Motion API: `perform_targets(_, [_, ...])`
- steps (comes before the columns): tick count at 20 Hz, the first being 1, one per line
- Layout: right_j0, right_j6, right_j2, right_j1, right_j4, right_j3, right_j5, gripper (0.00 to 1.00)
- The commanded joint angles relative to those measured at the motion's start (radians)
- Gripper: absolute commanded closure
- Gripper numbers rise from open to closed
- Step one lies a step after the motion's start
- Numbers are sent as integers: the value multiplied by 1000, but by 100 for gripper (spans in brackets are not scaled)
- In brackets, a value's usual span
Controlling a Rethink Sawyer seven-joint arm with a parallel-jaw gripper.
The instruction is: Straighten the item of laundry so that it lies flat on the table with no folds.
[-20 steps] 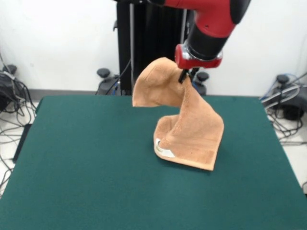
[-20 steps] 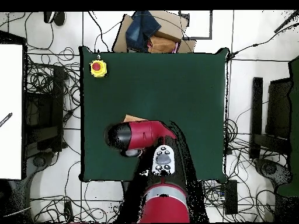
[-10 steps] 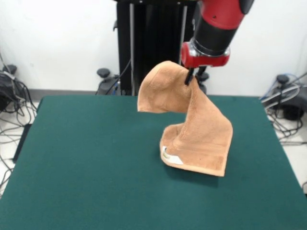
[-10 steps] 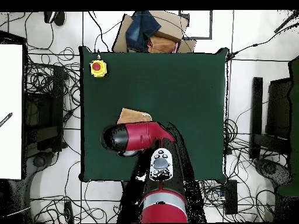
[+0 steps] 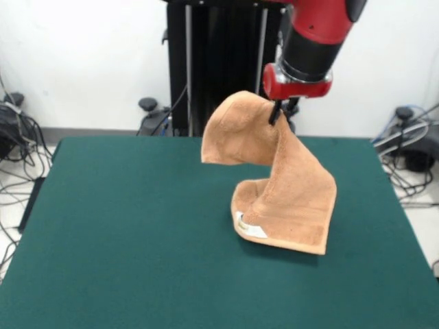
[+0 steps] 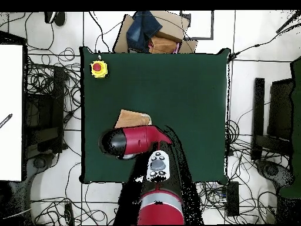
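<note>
- Clearly, the job is only part done: the towel is not flat. The gripper is pinched on cloth near its top, so the towel hangs from there like a tent.
- One flap droops free to the left of the pinch, off the surface; the rest falls to the right and forward, and only the lower hem rests on the table, a little right of centre and toward the far half.
- What is left, by my judgement: drag or lower the held part so the cloth spreads out, let go, then smooth any remaining fold.
- From above, the arm covers most of the cloth; just a tan corner shows beyond it.
- A small white label sits at the near-left bottom corner; any print on it is too small to read.
- A yellow box with a red button sits in one table corner; no lettering readable.
</note>
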Motion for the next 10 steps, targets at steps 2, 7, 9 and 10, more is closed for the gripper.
perform_targets(2, [60,221,25,114,28,-70,-119,100])
perform_targets(7, [71,207,21,192,54,-173,-79,100])
perform_targets(9, [86,213,10,211,51,-197,-89,100])
perform_targets(10, [94,219,4,212,51,-199,-91,100])
